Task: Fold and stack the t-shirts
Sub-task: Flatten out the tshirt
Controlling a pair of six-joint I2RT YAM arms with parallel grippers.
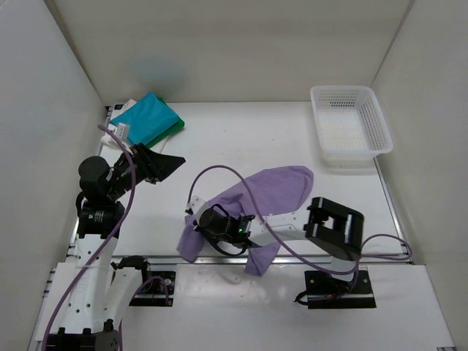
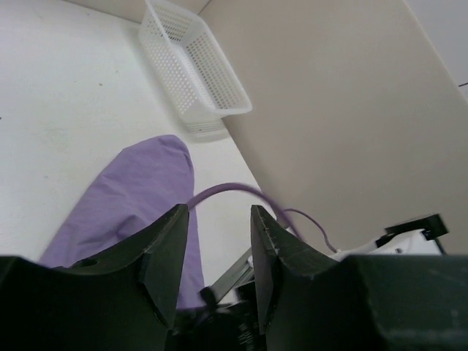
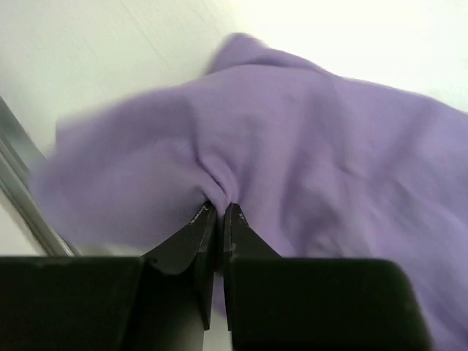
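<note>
Lavender t-shirt (image 1: 281, 189): unfolded and rumpled on the table (image 1: 241, 139), it is found nearer the arm bases than the white basket (image 1: 347, 121) and to the basket's left, with one corner close to it. The end farthest from the basket is bunched up around the right arm's wrist.
Folded t-shirts (image 1: 150, 121): a flat stack is seen far to the left of the basket, about level with it. Teal is on top, dark green shows under one edge, and a little white shows at the far side.
Right gripper (image 3: 219, 212): the fingers are closed almost together on a pinched fold of the lavender cloth, and wrinkles are gathered at the tips. In the overhead view the fingertips are hidden by cloth.
Left gripper (image 2: 219, 216): the fingers are parted with a clear gap and nothing is held. It is raised off the table, far left of the basket, and is pointed across the lavender cloth toward the basket.
Step in hand: judged to be the spreading out of the lavender t-shirt, since one edge is gripped and no fold has been made.
Progress: the other shirts appear done; this one is judged to be the last.
Next move: the cloth needs to be drawn flat, and a second hold by the free gripper is probably needed so that both corners can be pulled smooth before folding.
</note>
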